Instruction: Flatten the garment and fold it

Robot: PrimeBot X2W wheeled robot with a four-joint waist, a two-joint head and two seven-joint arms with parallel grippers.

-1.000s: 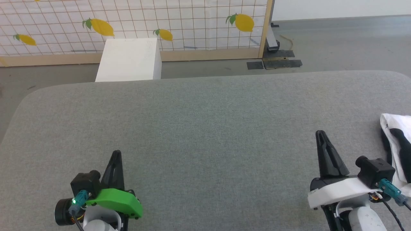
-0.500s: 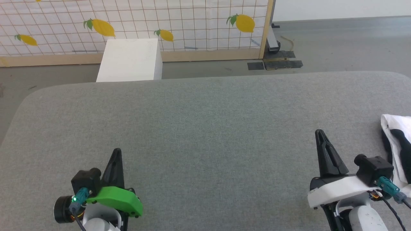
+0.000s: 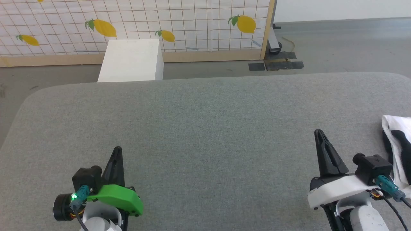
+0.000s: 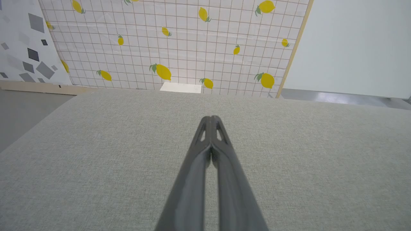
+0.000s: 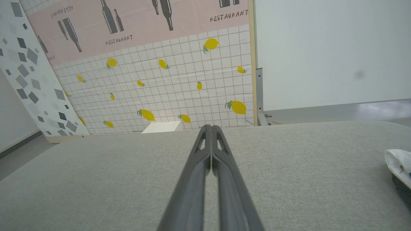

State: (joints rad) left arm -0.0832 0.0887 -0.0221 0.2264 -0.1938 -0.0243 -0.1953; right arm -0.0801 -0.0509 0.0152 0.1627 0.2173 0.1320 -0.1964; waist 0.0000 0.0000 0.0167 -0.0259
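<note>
The garment (image 3: 398,141), white with black parts, lies bunched at the right edge of the grey table; its corner also peeks in at the right of the right wrist view (image 5: 399,165). My right gripper (image 3: 318,133) hovers just left of the garment, shut and empty, its tips touching (image 5: 211,127). My left gripper (image 3: 117,150) sits at the lower left over bare table, shut with nothing held (image 4: 211,118).
The grey fabric table (image 3: 205,122) has rounded far corners. Beyond its far edge stand a white box (image 3: 131,59) on the floor and a lemon-print grid panel (image 3: 144,22) with a wooden frame.
The whole head picture has shifted slightly, so the camera moved. Both grippers stay shut in about the same places.
</note>
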